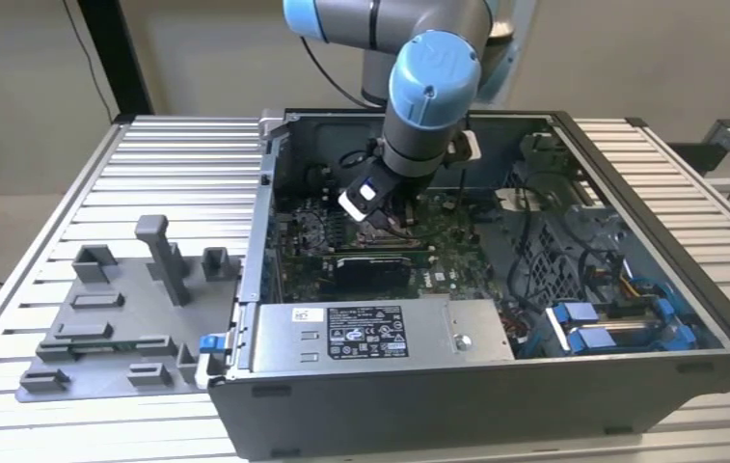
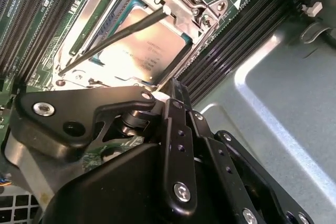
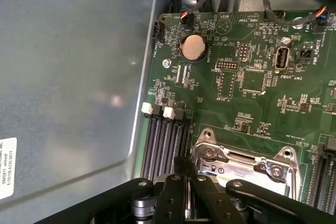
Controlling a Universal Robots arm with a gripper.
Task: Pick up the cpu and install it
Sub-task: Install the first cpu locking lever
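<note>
The arm reaches down into the open computer case (image 1: 494, 289), which lies on the ribbed desk (image 1: 68, 174), and its hand (image 1: 384, 217) is low over the motherboard (image 1: 461, 231), near the middle of the case as the exterior view shows it. On the exterior view's left, outside the case, the grey fixture blocks (image 1: 121, 309) stand on the desk.

In the second wrist view the cpu (image 2: 139, 45) lies flat inside the socket frame (image 2: 202, 11), its pale silver top facing up, and a thin dark lever bar (image 2: 121, 32) crosses above it. The hand (image 2: 170, 90) is just beside the socket's edge, and its fingers (image 2: 176, 95) are pressed together with nothing between them; it grips nothing. The first wrist view shows the closed fingertips (image 3: 184, 169) at the near edge of the same frame (image 3: 244, 161), with the memory slots (image 3: 163, 142) to one side.

So I judge that the picking and the placing are finished, and the step in hand is the securing of the chip. The frame seems to be not yet locked down, but the angle is poor and I cannot be sure of it. The next move calls for a small and exact contact with the lever or frame, with care not to touch the chip's top or push it out of its seat
</note>
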